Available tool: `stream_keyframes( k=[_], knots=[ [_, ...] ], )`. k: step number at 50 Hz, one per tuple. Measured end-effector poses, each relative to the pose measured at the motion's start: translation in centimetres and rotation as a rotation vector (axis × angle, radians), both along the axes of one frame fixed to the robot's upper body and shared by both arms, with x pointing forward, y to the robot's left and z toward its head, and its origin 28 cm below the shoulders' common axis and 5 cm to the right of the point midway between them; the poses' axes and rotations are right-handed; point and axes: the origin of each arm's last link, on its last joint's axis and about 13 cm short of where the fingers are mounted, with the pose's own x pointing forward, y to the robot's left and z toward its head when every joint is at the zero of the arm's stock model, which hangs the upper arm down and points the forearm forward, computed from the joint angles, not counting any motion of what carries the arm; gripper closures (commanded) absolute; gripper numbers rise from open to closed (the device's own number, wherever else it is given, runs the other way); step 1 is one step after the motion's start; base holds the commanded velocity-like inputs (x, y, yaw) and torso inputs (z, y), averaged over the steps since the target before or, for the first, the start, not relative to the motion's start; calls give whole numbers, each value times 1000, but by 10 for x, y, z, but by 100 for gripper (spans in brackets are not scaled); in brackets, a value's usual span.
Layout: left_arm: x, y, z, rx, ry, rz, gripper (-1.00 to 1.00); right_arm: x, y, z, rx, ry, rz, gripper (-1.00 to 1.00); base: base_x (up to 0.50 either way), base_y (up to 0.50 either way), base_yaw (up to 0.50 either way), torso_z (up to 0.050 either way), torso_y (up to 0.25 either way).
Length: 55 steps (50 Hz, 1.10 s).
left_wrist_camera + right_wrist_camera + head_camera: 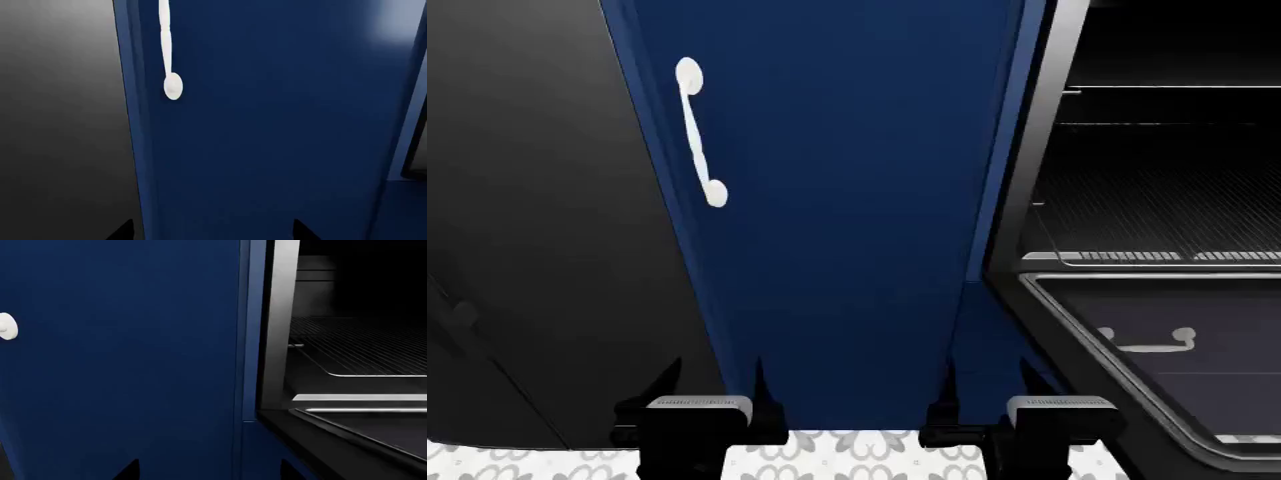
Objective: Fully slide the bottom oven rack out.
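The oven (1034,150) stands at the right of the head view with its door (1214,405) folded down flat. The bottom oven rack (1174,215), a grid of thin wires, lies inside the dark cavity, its front edge just behind the door hinge. It also shows in the right wrist view (367,347), beyond the silver-edged oven frame (277,325). A second rack (1174,89) shows as a thin line higher up. My left gripper (714,385) and right gripper (988,385) are both open and empty, low in front of a blue cabinet door, well short of the rack.
A blue cabinet door (841,200) with a white handle (698,135) fills the middle. A black appliance front (521,220) stands at the left. Patterned floor tiles (854,455) show below. The left wrist view shows the same blue door (267,125) and handle (170,55).
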Motion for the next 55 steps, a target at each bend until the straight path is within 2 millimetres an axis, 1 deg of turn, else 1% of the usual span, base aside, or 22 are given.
stream_keyframes(
  k=[21, 26, 32, 40, 47, 53, 55],
  knots=[
    [-10, -4, 3, 25, 61, -60, -100, -5, 8, 1, -35, -10, 41, -100, 0, 0, 0, 0, 0],
    [-11, -4, 11, 17, 71, -62, -100, -9, 11, 9, -39, -24, 65, -100, 0, 0, 0, 0, 0],
    [-12, -4, 35, 9, 93, -73, -100, -17, 16, 31, -51, -59, 123, -100, 0, 0, 0, 0, 0],
    [-18, -1, 80, -10, 121, -99, -100, -28, 18, 72, -44, -101, 179, -100, 0, 0, 0, 0, 0],
    [-20, 10, 124, -21, 127, -96, -100, -36, 11, 108, -1, -116, 176, -100, 0, 0, 0, 0, 0],
    [-16, 23, 156, -17, 135, -18, -100, -36, 2, 141, 82, -141, 147, -100, 0, 0, 0, 0, 0],
    [-16, 24, 168, -6, 126, -31, -100, -37, 0, 154, 106, -145, 152, -100, 0, 0, 0, 0, 0]
  ],
)
